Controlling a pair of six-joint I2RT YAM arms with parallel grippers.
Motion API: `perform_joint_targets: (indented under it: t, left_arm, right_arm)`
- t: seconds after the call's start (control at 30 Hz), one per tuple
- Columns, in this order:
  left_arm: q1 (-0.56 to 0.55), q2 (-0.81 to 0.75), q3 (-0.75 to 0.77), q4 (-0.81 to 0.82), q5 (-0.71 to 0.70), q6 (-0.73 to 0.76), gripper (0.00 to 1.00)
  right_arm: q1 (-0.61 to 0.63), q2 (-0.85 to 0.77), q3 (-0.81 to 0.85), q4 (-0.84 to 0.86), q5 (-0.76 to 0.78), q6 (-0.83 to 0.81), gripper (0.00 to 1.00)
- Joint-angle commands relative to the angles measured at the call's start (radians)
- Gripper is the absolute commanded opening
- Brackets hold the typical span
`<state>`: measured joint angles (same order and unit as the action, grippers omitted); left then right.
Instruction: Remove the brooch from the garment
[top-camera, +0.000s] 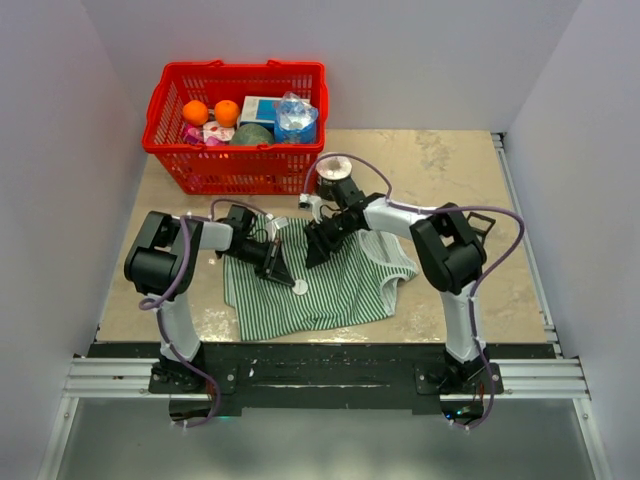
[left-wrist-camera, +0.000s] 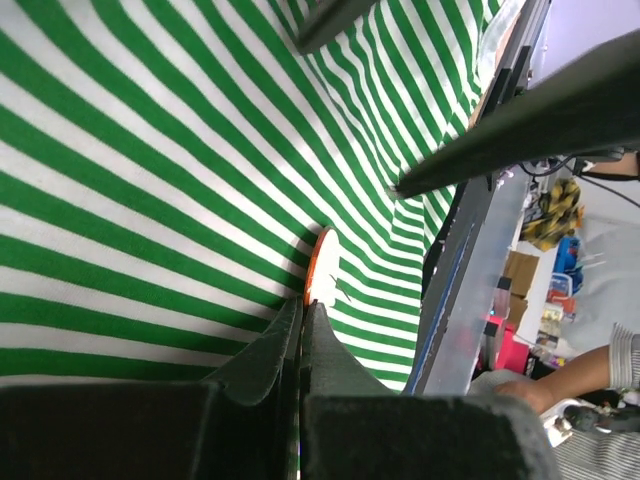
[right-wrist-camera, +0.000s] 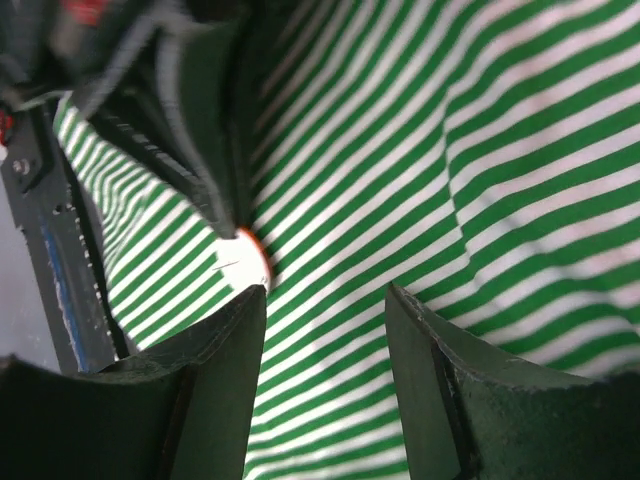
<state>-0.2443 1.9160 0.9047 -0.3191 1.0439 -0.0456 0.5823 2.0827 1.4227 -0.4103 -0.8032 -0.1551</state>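
- Your left tool (left-wrist-camera: 302, 306) has its fingers together, with only a hairline slit between them, at the bottom centre of the left wrist view.
- Its tips meet the lower rim of the brooch (left-wrist-camera: 323, 268). You cannot tell whether they pinch that rim or only touch it.
- You see the brooch as a small disc with a whitish face and an orange edge, lying on the garment (left-wrist-camera: 150, 200) just above those tips.
- Your right tool (right-wrist-camera: 325, 300) has its fingers apart, one at the lower left and one at the lower right of its wrist view, with striped cloth showing in the gap.
- In that view the brooch (right-wrist-camera: 250, 262) sits just above the left-hand finger, and the dark tip of the left tool reaches it from the upper left.
- In the top view the brooch (top-camera: 300, 286) is a white dot slightly left of centre, on the garment (top-camera: 335, 295).
- There the left tool (top-camera: 278, 265) is just upper left of the brooch, and the right tool (top-camera: 318, 248) is just above and to its right.
- The garment lies on the desk (top-camera: 450, 180), in the middle of the frame.
- A red basket (top-camera: 230, 170) stands at the upper left of the desk, holding two oranges (top-camera: 195, 112) among other goods.
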Motion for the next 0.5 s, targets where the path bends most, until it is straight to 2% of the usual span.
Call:
perform_joint_targets:
  t: [0.0,0.47]
  left_arm:
    - [0.016,-0.012,-0.021,0.064,0.002,-0.060,0.00]
    - [0.046,-0.002,-0.018,0.097,0.027,-0.099,0.00]
  right_arm:
    - [0.030,0.016,-0.013,0.108,0.019,0.094,0.54]
    - [0.128,0.022,-0.022,0.047,0.113,0.063,0.56]
